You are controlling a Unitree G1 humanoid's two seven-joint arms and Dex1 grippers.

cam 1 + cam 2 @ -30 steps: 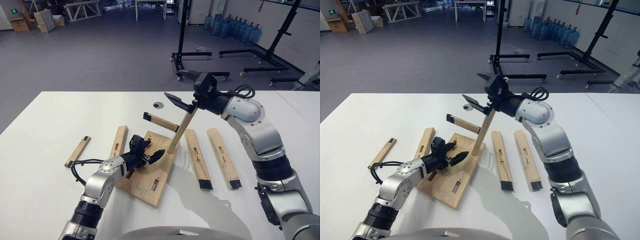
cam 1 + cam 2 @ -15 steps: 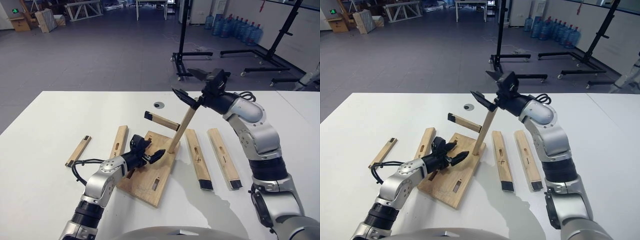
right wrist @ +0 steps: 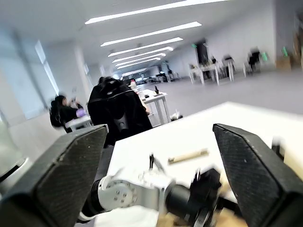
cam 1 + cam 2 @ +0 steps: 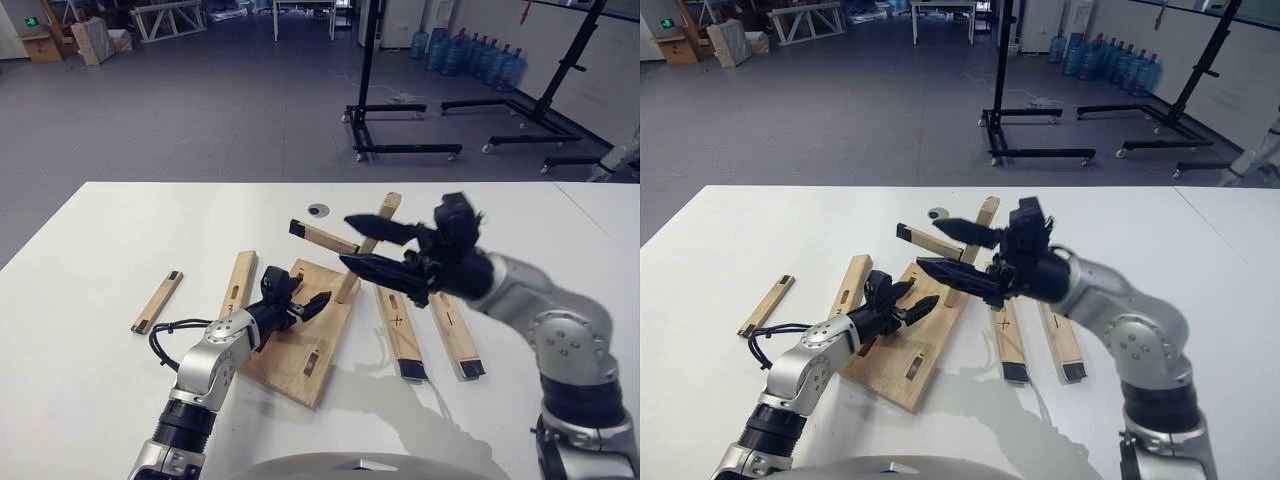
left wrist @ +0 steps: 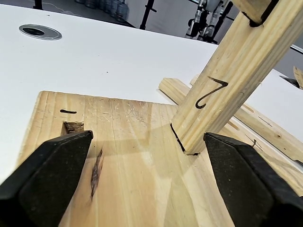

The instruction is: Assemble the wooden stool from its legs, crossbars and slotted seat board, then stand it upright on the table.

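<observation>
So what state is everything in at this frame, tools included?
Seat board: flat on the table.
Leg: standing in a board slot, tilted.
Crossbar: joined to the leg, off the table.
Loose pieces: four, lying flat.
Left tool: open, low over the board by the leg's foot.
Right tool: open, empty, in the air by the leg.

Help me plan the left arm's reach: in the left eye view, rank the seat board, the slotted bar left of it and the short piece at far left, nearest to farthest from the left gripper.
1. Seat board, beneath the left gripper.
2. Slotted bar, just left of the board.
3. Short piece, far left.
</observation>
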